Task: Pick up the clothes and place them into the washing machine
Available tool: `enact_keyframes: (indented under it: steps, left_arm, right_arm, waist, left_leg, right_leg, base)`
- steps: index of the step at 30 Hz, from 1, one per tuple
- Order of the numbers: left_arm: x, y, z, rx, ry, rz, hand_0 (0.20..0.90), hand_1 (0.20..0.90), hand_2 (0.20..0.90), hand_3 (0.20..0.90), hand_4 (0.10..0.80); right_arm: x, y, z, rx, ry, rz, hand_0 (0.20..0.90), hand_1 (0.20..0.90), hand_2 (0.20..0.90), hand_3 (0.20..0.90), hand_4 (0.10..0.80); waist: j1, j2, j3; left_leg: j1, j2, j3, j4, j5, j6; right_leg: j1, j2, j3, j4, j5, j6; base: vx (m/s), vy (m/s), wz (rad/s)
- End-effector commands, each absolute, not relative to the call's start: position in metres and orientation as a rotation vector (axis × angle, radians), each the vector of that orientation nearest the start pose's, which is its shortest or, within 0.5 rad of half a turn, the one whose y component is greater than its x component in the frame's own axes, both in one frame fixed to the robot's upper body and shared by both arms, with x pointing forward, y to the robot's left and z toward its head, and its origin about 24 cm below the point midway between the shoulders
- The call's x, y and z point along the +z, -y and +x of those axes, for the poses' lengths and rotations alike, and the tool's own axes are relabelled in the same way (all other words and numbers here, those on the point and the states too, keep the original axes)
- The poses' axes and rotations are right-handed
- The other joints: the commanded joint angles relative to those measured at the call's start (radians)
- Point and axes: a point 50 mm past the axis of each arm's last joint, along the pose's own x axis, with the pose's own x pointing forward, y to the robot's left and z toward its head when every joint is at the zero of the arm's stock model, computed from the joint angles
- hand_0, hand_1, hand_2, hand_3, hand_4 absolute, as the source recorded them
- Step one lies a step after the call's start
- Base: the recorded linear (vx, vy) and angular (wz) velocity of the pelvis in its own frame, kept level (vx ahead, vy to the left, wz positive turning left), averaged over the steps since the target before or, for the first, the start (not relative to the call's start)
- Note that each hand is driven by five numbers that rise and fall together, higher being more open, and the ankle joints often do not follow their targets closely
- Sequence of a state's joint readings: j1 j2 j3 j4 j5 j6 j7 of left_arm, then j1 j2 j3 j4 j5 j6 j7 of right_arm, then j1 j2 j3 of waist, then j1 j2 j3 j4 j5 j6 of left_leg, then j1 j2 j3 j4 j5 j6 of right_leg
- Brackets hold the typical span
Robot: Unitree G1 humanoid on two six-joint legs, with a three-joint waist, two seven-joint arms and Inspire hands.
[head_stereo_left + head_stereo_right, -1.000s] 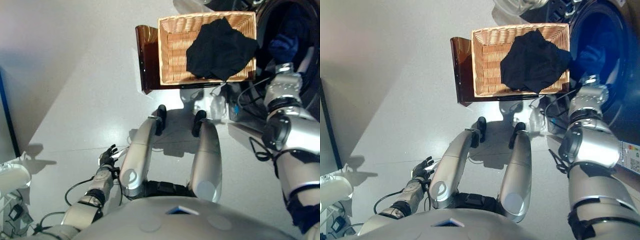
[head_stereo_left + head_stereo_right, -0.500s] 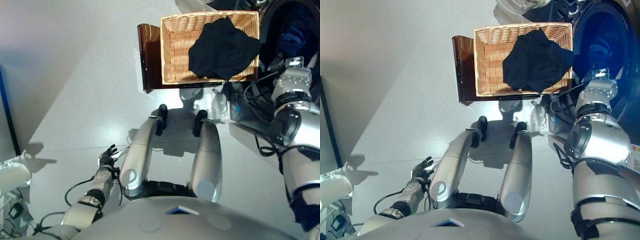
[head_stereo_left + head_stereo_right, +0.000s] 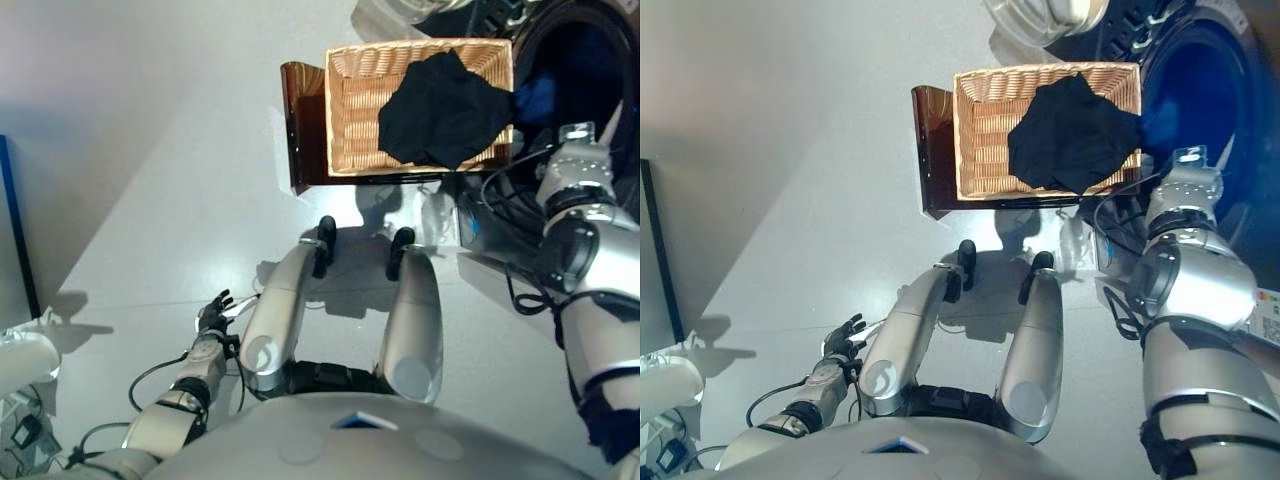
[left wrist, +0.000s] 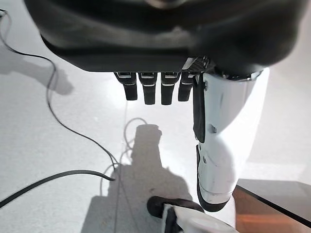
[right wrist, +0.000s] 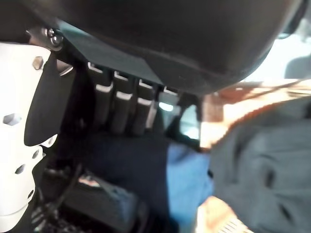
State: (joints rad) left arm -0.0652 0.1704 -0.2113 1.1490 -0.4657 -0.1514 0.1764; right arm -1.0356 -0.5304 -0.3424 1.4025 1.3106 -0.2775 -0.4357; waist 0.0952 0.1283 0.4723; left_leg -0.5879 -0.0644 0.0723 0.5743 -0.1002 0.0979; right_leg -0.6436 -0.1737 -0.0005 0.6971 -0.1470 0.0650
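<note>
since a second ago the right hand [image 5: 121,104] has stayed at the washing machine [image 3: 1200,110] beside the basket [image 3: 350,120]; fingers straight, empty. black garment [image 3: 440,110] lies at ten o'clock from it. left hand [image 3: 212,312] hangs relaxed, far off.

The basket [image 3: 355,110] before me is woven wicker, rough and pale, with soft matt black cloth [image 3: 440,110] draped over it. It sits on a glossy dark brown stand [image 3: 300,120], and the grey floor [image 3: 150,200] beneath is smooth with a slight sheen.

Washing machine [image 3: 1200,110] cut off; right hand [image 5: 126,104] blurred.
</note>
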Motion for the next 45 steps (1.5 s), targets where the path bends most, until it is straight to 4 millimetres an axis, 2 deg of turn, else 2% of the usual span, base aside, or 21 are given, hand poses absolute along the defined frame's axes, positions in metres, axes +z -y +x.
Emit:
enact_keyframes:
  steps: [1, 2, 3, 4, 7, 8, 12, 16, 20, 21, 22, 23, 26, 30, 31, 33, 35, 36, 38, 42, 45]
  left_arm:
    - [-0.157, -0.242, 0.09, 0.462, -1.084, 0.059, 0.9, 0.9, 0.9, 0.9, 0.8]
    - [-0.157, -0.242, 0.091, 0.466, -1.082, 0.057, 0.9, 0.9, 0.9, 0.9, 0.8]
    - [-0.157, -0.243, 0.09, 0.467, -1.083, 0.058, 0.9, 0.9, 0.9, 0.9, 0.8]
    - [-0.157, -0.242, 0.09, 0.473, -1.084, 0.049, 0.9, 0.9, 0.9, 0.9, 0.8]
    - [-0.157, -0.243, 0.088, 0.482, -1.092, 0.049, 0.9, 0.9, 0.9, 0.9, 0.8]
    - [-0.158, -0.242, 0.086, 0.484, -1.102, 0.049, 0.9, 0.9, 0.9, 0.9, 0.8]
    - [-0.158, -0.242, 0.087, 0.484, -1.097, 0.05, 0.9, 0.9, 0.9, 0.9, 0.8]
    - [-0.158, -0.24, 0.085, 0.485, -1.101, 0.049, 0.9, 0.9, 0.9, 0.9, 0.8]
    - [-0.159, -0.24, 0.082, 0.483, -1.105, 0.054, 0.9, 0.9, 0.9, 0.9, 0.8]
    - [-0.159, -0.239, 0.082, 0.482, -1.104, 0.052, 0.9, 0.9, 0.9, 0.9, 0.8]
    - [-0.158, -0.241, 0.082, 0.478, -1.098, 0.059, 0.9, 0.9, 0.9, 0.9, 0.8]
    - [-0.158, -0.241, 0.082, 0.478, -1.097, 0.058, 0.9, 0.9, 0.9, 0.9, 0.8]
    - [-0.157, -0.246, 0.082, 0.491, -1.087, 0.063, 0.9, 0.9, 0.9, 0.9, 0.8]
    - [-0.156, -0.245, 0.085, 0.477, -1.075, 0.069, 0.9, 0.9, 0.9, 0.9, 0.8]
    - [-0.156, -0.244, 0.086, 0.476, -1.072, 0.067, 0.9, 0.9, 0.9, 0.9, 0.8]
    - [-0.157, -0.24, 0.088, 0.473, -1.076, 0.06, 0.9, 0.9, 0.9, 0.9, 0.8]
    - [-0.159, -0.234, 0.09, 0.464, -1.079, 0.054, 0.9, 0.9, 0.9, 0.9, 0.8]
    - [-0.16, -0.23, 0.091, 0.456, -1.082, 0.048, 0.9, 0.9, 0.9, 0.9, 0.8]
    - [-0.16, -0.226, 0.092, 0.443, -1.088, 0.043, 0.9, 0.9, 0.9, 0.9, 0.8]
    - [-0.16, -0.228, 0.093, 0.451, -1.087, 0.039, 0.9, 0.9, 0.9, 0.9, 0.8]
    - [-0.16, -0.228, 0.091, 0.452, -1.093, 0.039, 0.9, 0.9, 0.9, 0.9, 0.8]
  right_arm:
    - [0.169, 0.362, 0.353, -0.987, 0.321, 0.999, 0.9, 0.9, 0.9, 0.9, 0.8]
    - [0.159, 0.353, 0.355, -0.969, 0.291, 0.987, 0.9, 0.9, 0.9, 0.9, 0.8]
    - [0.158, 0.352, 0.356, -0.969, 0.289, 0.987, 0.9, 0.9, 0.9, 0.9, 0.8]
    - [0.143, 0.341, 0.358, -0.953, 0.244, 0.98, 0.9, 0.9, 0.9, 0.9, 0.8]
    - [0.129, 0.333, 0.358, -0.963, 0.2, 0.994, 0.9, 0.9, 0.9, 0.9, 0.8]
    - [0.113, 0.324, 0.358, -0.976, 0.13, 0.983, 0.9, 0.9, 0.9, 0.9, 0.8]
    - [0.102, 0.309, 0.362, -0.939, 0.051, 0.921, 0.9, 0.9, 0.9, 0.9, 0.8]
    - [0.098, 0.303, 0.364, -0.926, 0.029, 0.9, 0.9, 0.9, 0.9, 0.9, 0.8]
    - [0.11, 0.3, 0.372, -0.821, -0.038, 0.522, 0.9, 0.9, 0.9, 0.9, 0.8]
    - [0.111, 0.3, 0.372, -0.82, -0.036, 0.52, 0.9, 0.9, 0.9, 0.9, 0.8]
    - [0.126, 0.305, 0.376, -0.77, -0.065, 0.223, 0.9, 0.9, 0.9, 0.9, 0.8]
    - [0.127, 0.304, 0.376, -0.769, -0.064, 0.222, 0.9, 0.9, 0.9, 0.9, 0.8]
    - [0.146, 0.305, 0.382, -0.719, -0.072, -0.126, 0.9, 0.9, 0.9, 0.9, 0.8]
    - [0.154, 0.299, 0.387, -0.655, -0.07, -0.393, 0.9, 0.9, 0.9, 0.9, 0.8]
    - [0.153, 0.297, 0.387, -0.645, -0.07, -0.414, 0.9, 0.9, 0.9, 0.9, 0.8]
    - [0.135, 0.284, 0.388, -0.585, -0.104, -0.489, 0.9, 0.9, 0.9, 0.9, 0.8]
    - [0.106, 0.261, 0.385, -0.481, -0.138, -0.535, 0.9, 0.9, 0.9, 0.9, 0.8]
    - [0.084, 0.25, 0.38, -0.432, -0.18, -0.506, 0.9, 0.9, 0.9, 0.9, 0.8]
    - [0.058, 0.245, 0.37, -0.422, -0.255, -0.436, 0.9, 0.9, 0.9, 0.9, 0.8]
    - [0.031, 0.239, 0.356, -0.425, -0.311, -0.299, 0.9, 0.9, 0.9, 0.9, 0.8]
    - [0.022, 0.23, 0.352, -0.374, -0.326, -0.296, 0.9, 0.9, 0.9, 0.9, 0.8]
  waist:
    - [-0.001, -0.056, -0.127]
    - [0.0, -0.063, -0.129]
    - [-0.001, -0.064, -0.128]
    - [0.0, -0.071, -0.134]
    - [0.001, -0.081, -0.138]
    - [0.005, -0.09, -0.15]
    - [0.008, -0.105, -0.163]
    - [0.009, -0.111, -0.17]
    - [0.006, -0.113, -0.162]
    - [0.005, -0.113, -0.164]
    - [0.006, -0.114, -0.157]
    - [0.005, -0.113, -0.158]
    - [0.004, -0.117, -0.159]
    - [0.004, -0.121, -0.158]
    - [0.002, -0.124, -0.16]
    - [-0.001, -0.127, -0.156]
    - [-0.01, -0.131, -0.153]
    - [-0.013, -0.131, -0.149]
    - [-0.017, -0.127, -0.145]
    - [-0.024, -0.114, -0.14]
    - [-0.028, -0.113, -0.142]
  left_leg:
    - [0.008, 0.016, -0.007, -0.05, -0.006, -0.065]
    - [0.028, 0.015, -0.006, -0.07, 0.0, -0.065]
    - [0.033, 0.015, -0.007, -0.073, 0.002, -0.065]
    - [0.056, 0.013, -0.006, -0.104, 0.01, -0.066]
    - [0.093, 0.012, -0.009, -0.139, 0.019, -0.065]
    - [0.125, 0.01, -0.012, -0.175, 0.026, -0.066]
    - [0.179, 0.011, -0.012, -0.24, 0.048, -0.07]
    - [0.202, 0.008, -0.013, -0.269, 0.065, -0.073]
    - [0.199, 0.009, -0.011, -0.249, 0.056, -0.073]
    - [0.195, 0.009, -0.01, -0.253, 0.064, -0.072]
    - [0.195, 0.013, -0.007, -0.247, 0.058, -0.074]
    - [0.192, 0.013, -0.006, -0.25, 0.064, -0.073]
    - [0.181, 0.017, -0.001, -0.251, 0.068, -0.077]
    - [0.174, 0.023, -0.006, -0.238, 0.067, -0.079]
    - [0.171, 0.023, -0.006, -0.241, 0.072, -0.08]
    - [0.172, 0.025, -0.004, -0.241, 0.074, -0.079]
    - [0.179, 0.029, -0.001, -0.242, 0.074, -0.079]
    - [0.184, 0.031, -0.001, -0.24, 0.07, -0.078]
    - [0.185, 0.032, 0.001, -0.241, 0.071, -0.076]
    - [0.181, 0.032, 0.009, -0.248, 0.073, -0.076]
    - [0.186, 0.036, 0.015, -0.252, 0.074, -0.076]
  right_leg:
    - [0.044, -0.015, 0.024, -0.12, 0.088, -0.006]
    - [0.067, -0.017, 0.023, -0.148, 0.097, -0.003]
    - [0.071, -0.017, 0.022, -0.152, 0.098, -0.002]
    - [0.1, -0.019, 0.018, -0.188, 0.11, 0.003]
    - [0.139, -0.019, 0.016, -0.233, 0.127, 0.009]
    - [0.172, -0.021, 0.013, -0.275, 0.14, 0.016]
    - [0.231, -0.027, 0.001, -0.357, 0.17, 0.027]
    - [0.26, -0.035, -0.008, -0.39, 0.187, 0.031]
    - [0.255, -0.034, -0.003, -0.378, 0.186, 0.028]
    - [0.251, -0.034, -0.002, -0.382, 0.194, 0.027]
    - [0.246, -0.034, -0.001, -0.376, 0.191, 0.026]
    - [0.243, -0.034, 0.0, -0.381, 0.197, 0.026]
    - [0.233, -0.03, 0.004, -0.387, 0.204, 0.025]
    - [0.228, -0.027, 0.005, -0.38, 0.2, 0.024]
    - [0.226, -0.026, 0.005, -0.385, 0.205, 0.023]
    - [0.225, -0.023, 0.011, -0.385, 0.208, 0.023]
    - [0.234, -0.02, 0.014, -0.391, 0.21, 0.025]
    - [0.24, -0.018, 0.015, -0.389, 0.206, 0.026]
    - [0.243, -0.017, 0.014, -0.396, 0.209, 0.027]
    - [0.229, -0.017, 0.022, -0.398, 0.216, 0.026]
    - [0.234, -0.014, 0.029, -0.407, 0.216, 0.027]
  base:
    - [0.042, 0.028, -0.19]
    - [0.028, 0.015, -0.09]
    - [0.061, 0.015, -0.09]
    - [0.07, 0.008, -0.07]
    - [0.073, 0.004, -0.07]
    - [0.096, 0.0, -0.08]
    - [0.081, -0.008, -0.06]
    - [0.04, -0.005, -0.01]
    - [0.0, 0.0, 0.0]
    - [0.0, 0.0, 0.0]
    - [0.0, 0.0, 0.0]
    - [0.0, 0.0, 0.0]
    - [0.002, -0.005, -0.02]
    - [0.0, -0.014, -0.12]
    - [-0.017, -0.002, -0.08]
    - [0.0, 0.0, 0.0]
    - [0.011, 0.003, -0.02]
    - [0.0, 0.0, 0.0]
    - [0.0, -0.008, -0.02]
    - [-0.006, -0.003, -0.03]
    - [0.011, -0.011, -0.03]
